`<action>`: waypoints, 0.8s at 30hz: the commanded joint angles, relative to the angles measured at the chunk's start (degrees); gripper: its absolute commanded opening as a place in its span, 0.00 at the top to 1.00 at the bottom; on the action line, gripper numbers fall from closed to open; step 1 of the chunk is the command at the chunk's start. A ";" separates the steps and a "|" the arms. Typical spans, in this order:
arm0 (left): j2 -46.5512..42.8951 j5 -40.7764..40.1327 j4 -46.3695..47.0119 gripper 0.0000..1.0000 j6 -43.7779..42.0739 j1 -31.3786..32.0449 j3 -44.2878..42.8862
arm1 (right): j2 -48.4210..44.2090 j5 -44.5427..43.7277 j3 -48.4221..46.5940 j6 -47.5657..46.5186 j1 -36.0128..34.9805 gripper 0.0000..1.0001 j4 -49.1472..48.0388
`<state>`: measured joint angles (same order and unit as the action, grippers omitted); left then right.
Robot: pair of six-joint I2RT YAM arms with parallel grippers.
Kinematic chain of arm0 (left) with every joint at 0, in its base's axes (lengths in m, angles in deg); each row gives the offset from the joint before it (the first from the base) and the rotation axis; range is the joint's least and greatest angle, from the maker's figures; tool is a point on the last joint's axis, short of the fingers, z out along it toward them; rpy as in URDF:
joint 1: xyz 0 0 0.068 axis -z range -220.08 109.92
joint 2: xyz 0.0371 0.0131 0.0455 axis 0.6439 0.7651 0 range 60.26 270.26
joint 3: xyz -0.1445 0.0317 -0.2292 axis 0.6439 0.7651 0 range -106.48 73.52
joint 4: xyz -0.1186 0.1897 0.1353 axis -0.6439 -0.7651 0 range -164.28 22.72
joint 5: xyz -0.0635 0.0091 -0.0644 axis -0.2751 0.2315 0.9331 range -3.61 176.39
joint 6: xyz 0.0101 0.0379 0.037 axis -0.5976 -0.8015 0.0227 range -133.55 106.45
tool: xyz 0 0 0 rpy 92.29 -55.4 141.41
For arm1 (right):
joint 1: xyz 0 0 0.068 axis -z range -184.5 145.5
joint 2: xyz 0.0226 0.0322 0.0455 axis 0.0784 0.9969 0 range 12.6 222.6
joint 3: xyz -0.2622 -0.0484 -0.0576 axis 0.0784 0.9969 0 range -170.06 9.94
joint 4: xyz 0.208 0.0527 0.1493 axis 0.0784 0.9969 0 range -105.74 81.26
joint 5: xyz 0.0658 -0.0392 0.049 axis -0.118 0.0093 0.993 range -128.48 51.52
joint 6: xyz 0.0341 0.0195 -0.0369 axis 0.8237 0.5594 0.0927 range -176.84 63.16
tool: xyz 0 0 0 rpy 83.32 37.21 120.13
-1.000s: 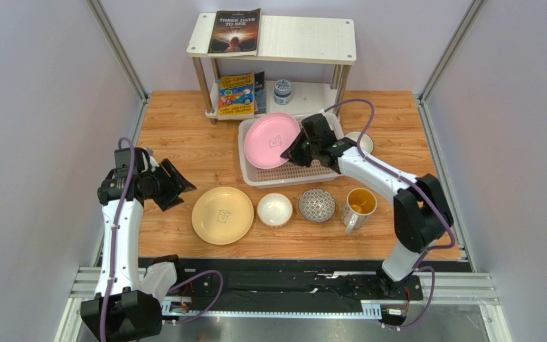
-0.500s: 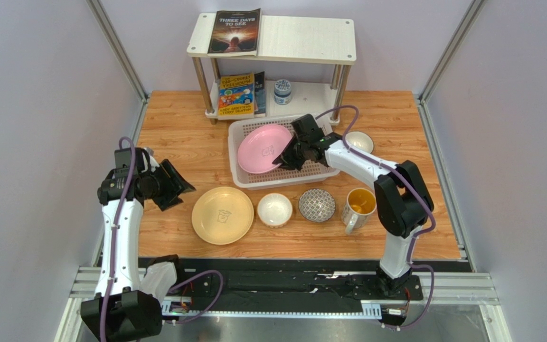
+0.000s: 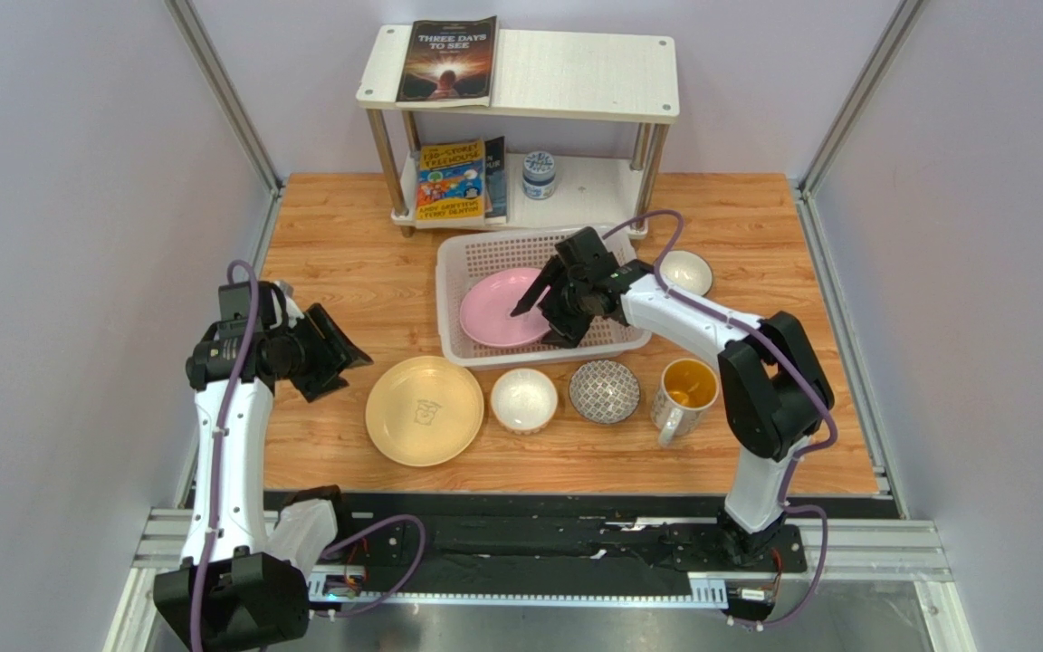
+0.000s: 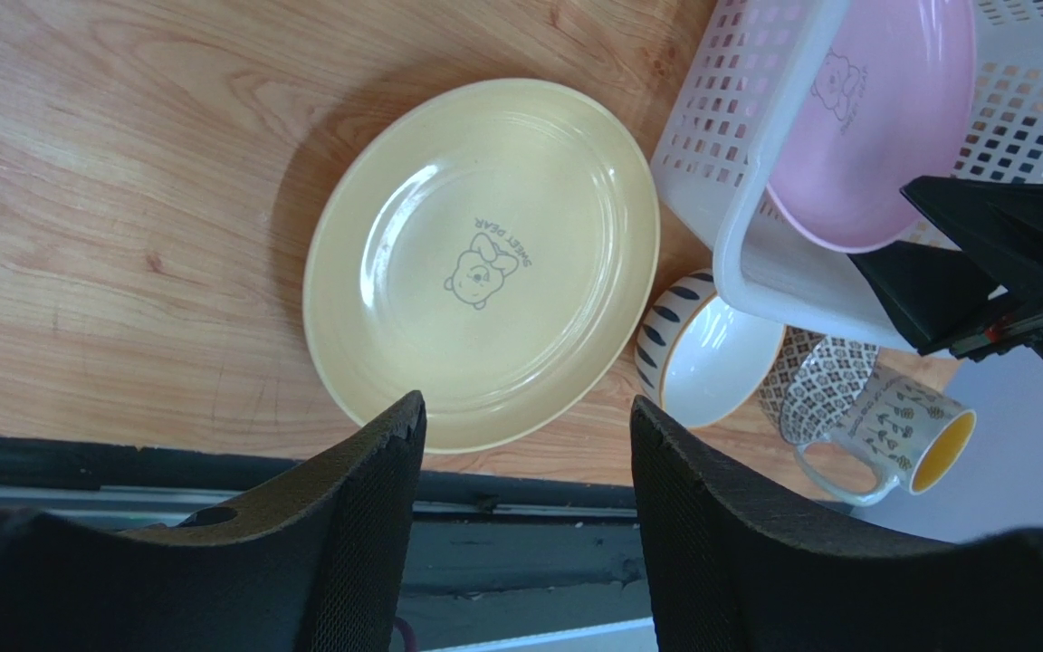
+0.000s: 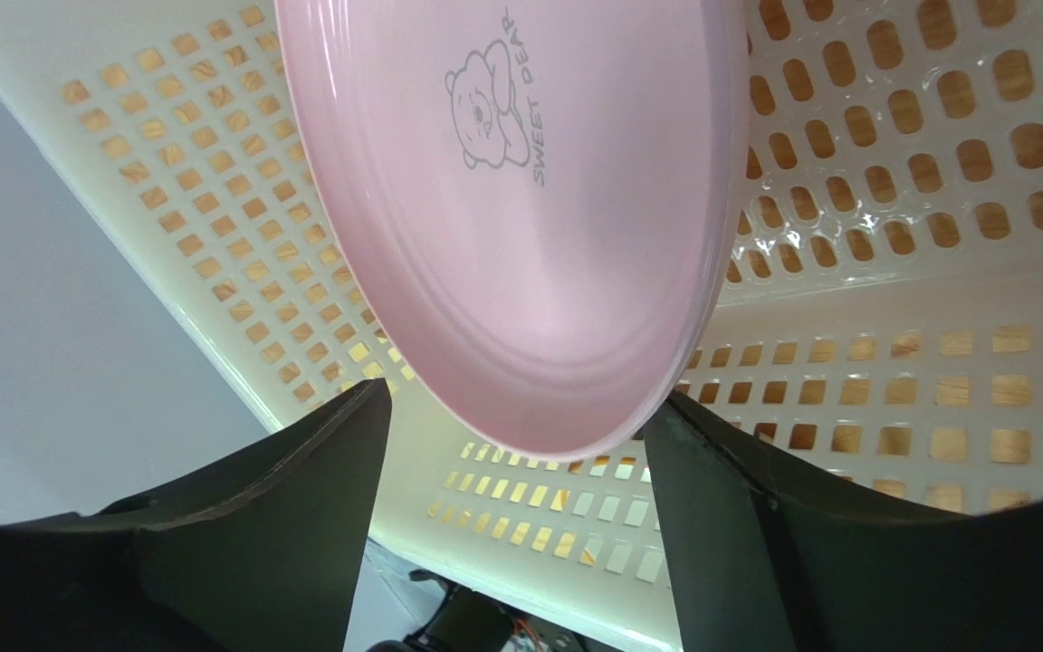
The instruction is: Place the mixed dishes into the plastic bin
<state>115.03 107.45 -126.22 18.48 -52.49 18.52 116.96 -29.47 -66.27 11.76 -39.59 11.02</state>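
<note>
Upper centre of the top view, the plastic bin (image 3: pixel 486 253) holds only the pink plate (image 3: pixel 497 310), in its left half. The right gripper (image 5: pixel 514 408) sits over the bin w/ jaws spread either side of the plate's rim, not clamping it. The left gripper (image 4: pixel 527 421), at frame left, is spread too, w/ nothing in it. On the table below the bin: pale yellow plate (image 3: pixel 424 409), white bowl (image 3: pixel 524 400), grey patterned bowl (image 3: pixel 605 390), mug (image 3: pixel 686 387).
</note>
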 commanded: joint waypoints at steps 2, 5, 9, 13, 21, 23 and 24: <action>-0.09 0.47 0.93 0.37 -0.57 -0.17 0.33 | -1.62 -0.31 -4.91 -5.93 -0.06 0.27 6.98; 0.08 1.00 1.19 0.38 -0.65 -0.16 0.60 | 0.40 3.36 -6.67 -6.90 0.11 0.26 10.41; -0.01 0.21 0.40 0.38 -1.71 -0.17 -0.10 | 1.64 9.61 -10.53 -9.79 0.29 0.23 16.02; 0.26 0.29 0.66 0.38 -1.62 -0.16 -0.02 | -0.37 4.44 -14.85 -16.72 0.64 0.23 23.67; 0.43 1.53 1.28 0.38 -1.18 -0.16 0.42 | 3.13 0.56 -17.66 -28.95 7.75 0.23 31.93; 0.52 1.62 1.28 0.38 -1.27 -0.16 0.16 | 4.45 -0.22 -17.84 -30.36 8.37 0.23 33.96; 0.61 1.62 1.19 0.38 -1.36 -0.16 0.07 | 4.37 -1.10 -16.97 -30.80 8.29 0.23 34.75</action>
<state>115.68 108.36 -126.05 18.00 -52.49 19.07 119.32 -27.57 -82.31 -12.77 -32.02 39.30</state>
